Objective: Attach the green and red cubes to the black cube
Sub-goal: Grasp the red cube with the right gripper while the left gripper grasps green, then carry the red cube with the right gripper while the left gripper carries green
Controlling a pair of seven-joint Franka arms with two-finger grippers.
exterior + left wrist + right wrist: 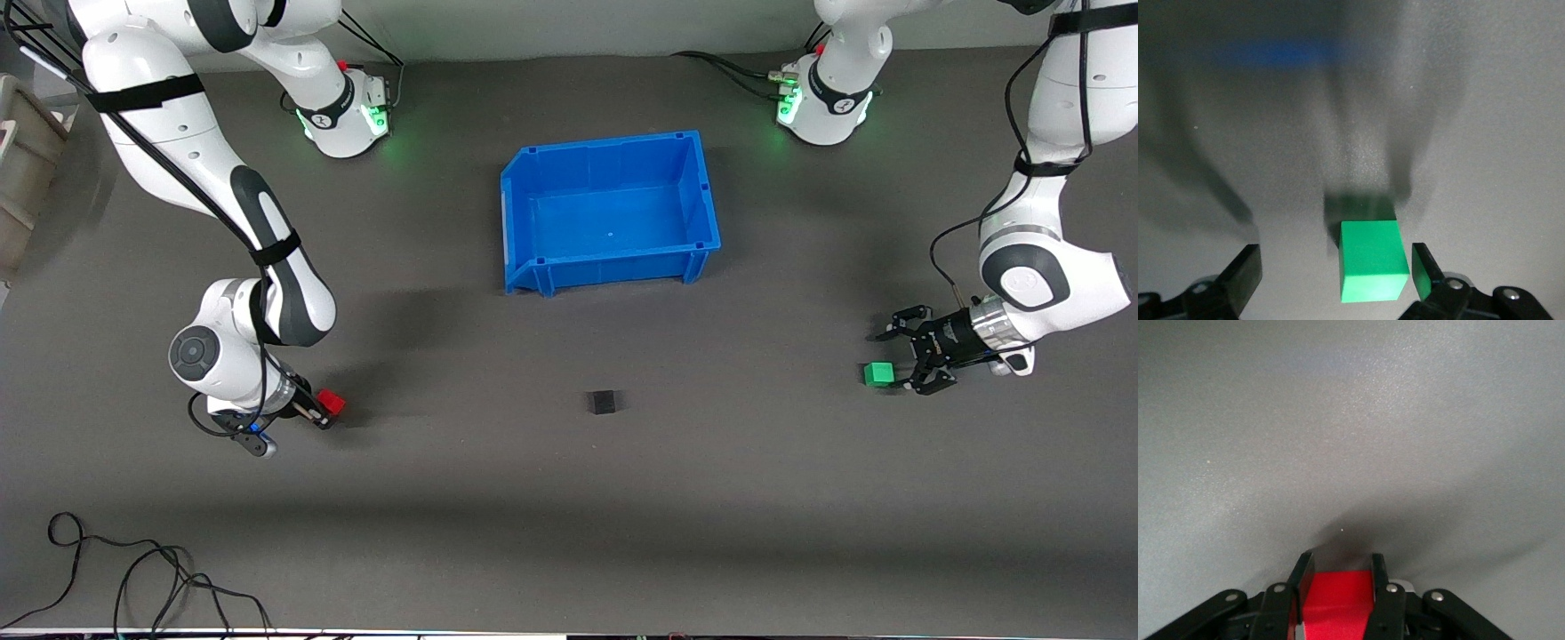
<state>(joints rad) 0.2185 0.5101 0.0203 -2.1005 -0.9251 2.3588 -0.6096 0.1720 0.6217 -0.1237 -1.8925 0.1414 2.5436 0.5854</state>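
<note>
The green cube (878, 373) lies on the table toward the left arm's end. My left gripper (892, 360) is open and low around it. In the left wrist view the green cube (1373, 260) sits between the spread fingers (1423, 267), close to one and not gripped; the left gripper (1335, 263) is empty. My right gripper (327, 407) is shut on the red cube (332, 402) low over the table toward the right arm's end. The right wrist view shows the red cube (1335, 607) clamped in that gripper (1338, 563). The black cube (604, 402) lies alone mid-table, between both grippers.
A blue bin (613, 258) with nothing in it stands farther from the front camera than the black cube. Black cables (142, 578) lie at the near edge toward the right arm's end. A beige container (22, 169) sits at that end's edge.
</note>
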